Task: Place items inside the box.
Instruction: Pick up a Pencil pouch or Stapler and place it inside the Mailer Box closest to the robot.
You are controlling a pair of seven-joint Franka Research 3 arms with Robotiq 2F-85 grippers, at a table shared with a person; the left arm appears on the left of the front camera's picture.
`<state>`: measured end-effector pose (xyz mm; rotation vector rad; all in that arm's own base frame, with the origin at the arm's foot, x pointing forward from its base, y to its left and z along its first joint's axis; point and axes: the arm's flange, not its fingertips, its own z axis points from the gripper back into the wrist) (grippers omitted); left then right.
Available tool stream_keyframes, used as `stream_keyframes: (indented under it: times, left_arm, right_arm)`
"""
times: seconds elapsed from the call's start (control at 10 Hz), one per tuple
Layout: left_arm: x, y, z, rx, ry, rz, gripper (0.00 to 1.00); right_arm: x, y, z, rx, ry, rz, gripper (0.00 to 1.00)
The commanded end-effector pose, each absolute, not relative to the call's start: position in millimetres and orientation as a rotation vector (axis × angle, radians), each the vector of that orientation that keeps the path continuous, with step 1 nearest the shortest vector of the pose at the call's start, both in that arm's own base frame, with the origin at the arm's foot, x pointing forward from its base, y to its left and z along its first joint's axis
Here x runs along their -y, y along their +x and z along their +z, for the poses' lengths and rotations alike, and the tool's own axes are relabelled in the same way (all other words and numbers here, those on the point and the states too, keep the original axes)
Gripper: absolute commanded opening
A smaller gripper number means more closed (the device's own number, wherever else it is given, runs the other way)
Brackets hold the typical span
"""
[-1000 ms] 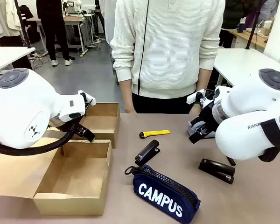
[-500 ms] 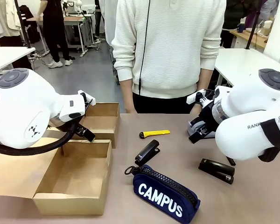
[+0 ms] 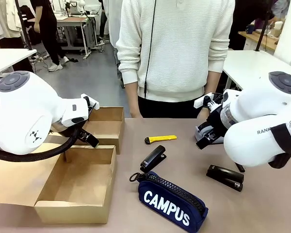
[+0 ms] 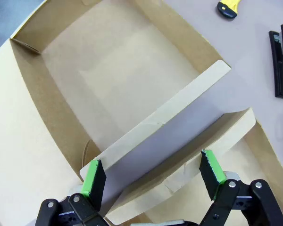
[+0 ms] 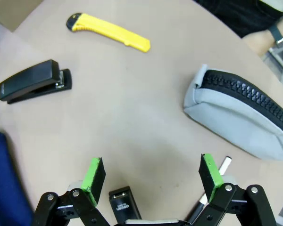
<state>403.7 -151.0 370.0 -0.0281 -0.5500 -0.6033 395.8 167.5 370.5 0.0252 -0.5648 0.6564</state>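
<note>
Since all six items lay out on the tabletop [image 3: 266, 213] and none in the cardboard boxes [image 3: 72, 212], handling mattered first. Nearest, the navy pencil case [image 3: 172, 204] lettered "CAMPUS" looked soft and plump. I judged it would sag, so a pinch across its middle would suit. One box stood open at the near left, with the left fingers [image 4: 93, 176] spread apart on either side of a cardboard flap, clamping nothing. Next out, one black stapler [image 3: 225, 177] lay at the right and a second stapler [image 3: 153, 158] toward the centre. Both looked hard, fairly heavy and smooth, best taken across the narrow body near the middle. The right fingers [image 5: 95, 178] hung wide apart above the tabletop, empty. Farther off lay the yellow utility knife [image 3: 161, 139], likely light, stiff and slim, to be gripped across its handle. The grey pencil case [image 5: 238, 117], soft too, sat out toward the person [image 3: 177, 48]. Counted: two staplers, two pencil cases, one knife, one marker, two boxes.
</note>
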Motion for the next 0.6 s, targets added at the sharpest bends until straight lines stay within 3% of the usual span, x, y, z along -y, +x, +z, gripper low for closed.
stream_keyframes:
  times: [0.0,0.1,0.3,0.5]
  left_arm:
    - [149,388,404,0.587,-0.087,-0.603,1.00]
    - [147,362,439,0.544,-0.141,-0.553,1.00]
    - [144,317,497,0.526,-0.272,-0.404,1.00]
    - [91,303,520,0.471,-0.515,-0.356,1.00]
  right_arm:
    - [-158,389,395,0.555,0.039,0.657,1.00]
    - [-139,377,429,0.480,0.089,0.626,1.00]
    - [-93,338,499,0.493,0.275,0.409,1.00]
    - [-15,320,531,0.387,0.594,0.145,1.00]
